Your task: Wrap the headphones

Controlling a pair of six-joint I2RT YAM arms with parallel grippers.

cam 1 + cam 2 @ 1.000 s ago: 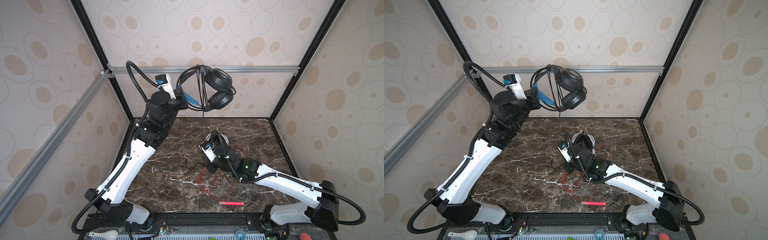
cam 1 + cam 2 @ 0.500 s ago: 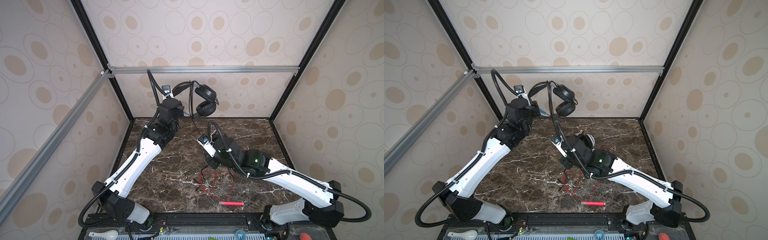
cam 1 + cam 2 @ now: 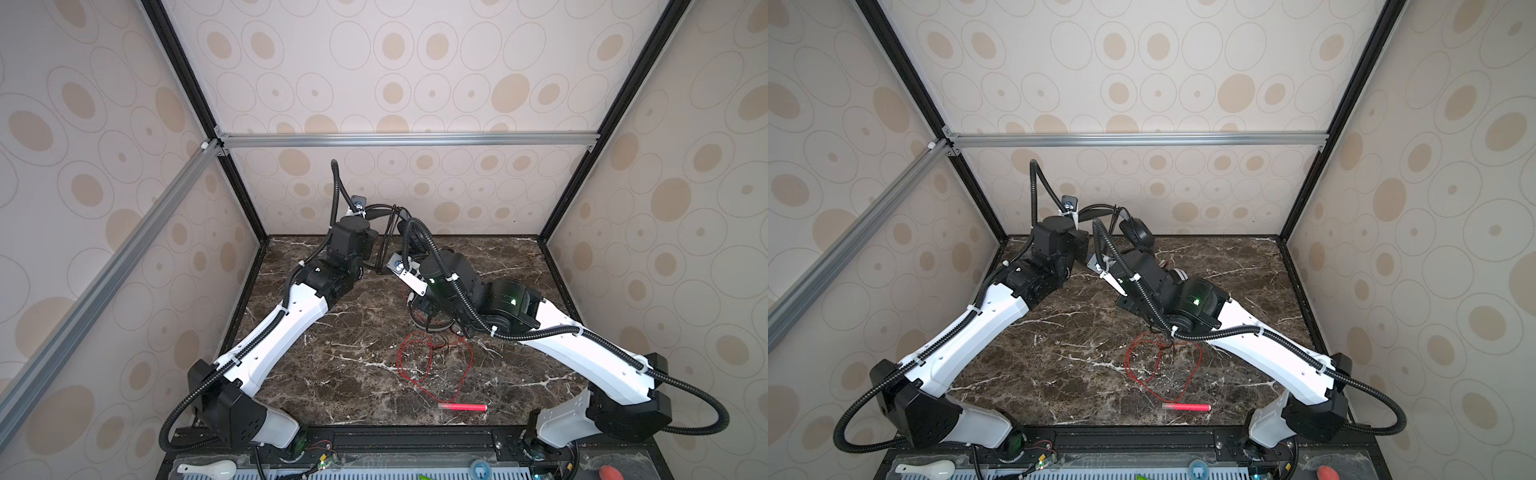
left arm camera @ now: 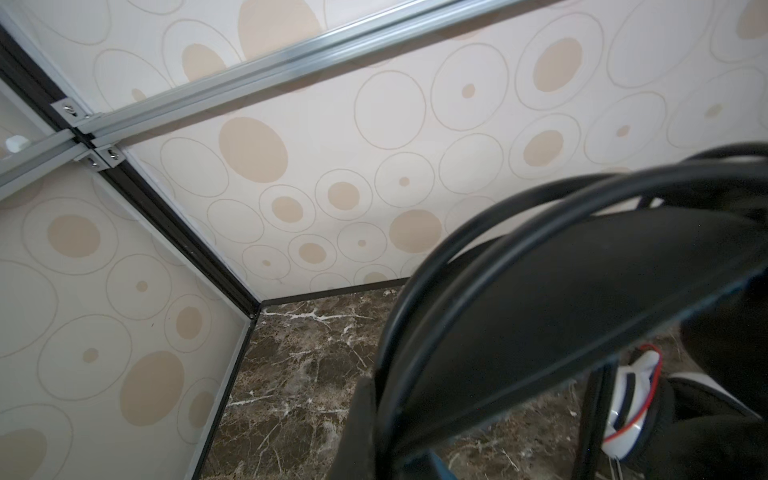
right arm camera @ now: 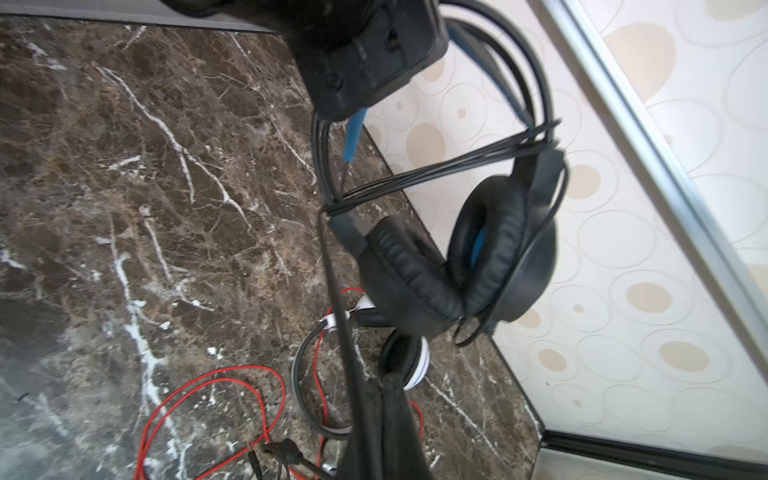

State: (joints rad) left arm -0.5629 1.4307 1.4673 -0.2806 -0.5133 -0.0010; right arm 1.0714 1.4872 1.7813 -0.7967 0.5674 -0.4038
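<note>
As seen in both top views, holds black headset [image 3: 1136, 232] by its band in clenched L jaws, up off worktop [image 3: 332, 357] near rear wall, prob. to give cable room to pass round. Leaves white headset [image 3: 1177, 274] on worktop beneath R arm, red cable [image 3: 415, 361] sprawled loose toward front. In L wrist view, shows band right against lens, i.e. directly in L jaws. In R wrist view, pinches black cable [image 5: 336, 291] in shut R jaws, strand taut up to turns across band, prob. to keep them tight; cups beyond, apart from R jaws.
</note>
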